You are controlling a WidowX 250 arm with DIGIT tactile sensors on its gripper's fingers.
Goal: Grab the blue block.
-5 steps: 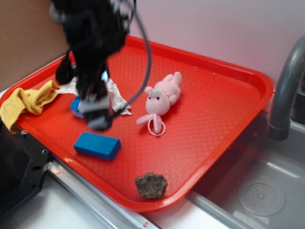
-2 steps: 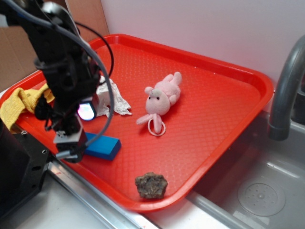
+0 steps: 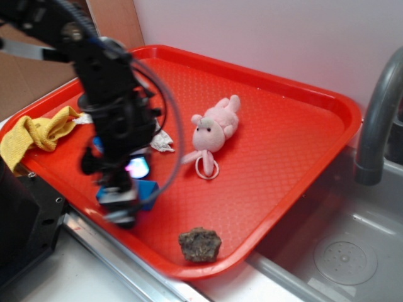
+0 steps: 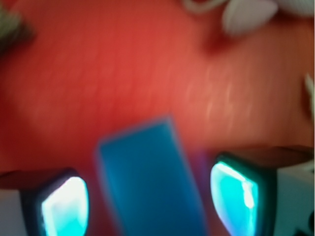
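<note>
Block [image 4: 150, 179]: flat blue brick, lying on the red tray [image 3: 283, 138] near its front-left rim, largely hidden by the arm in the exterior view. Judged rigid, light, smooth-faced, possibly slippery; best taken across the narrow width, on the two long side faces. Long axis seen running up the wrist view, slightly tilted. Gripper [image 4: 150, 196]: fingers spread apart, straddling the block, contact not seen.

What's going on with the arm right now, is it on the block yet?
The gripper sits over the blue block near the front edge of the red tray. In the wrist view the block lies between the two open fingers, not yet gripped. The frames are blurred, but no contact is seen. The pink plush toy, the yellow cloth and a brown lump lie apart from it.
</note>
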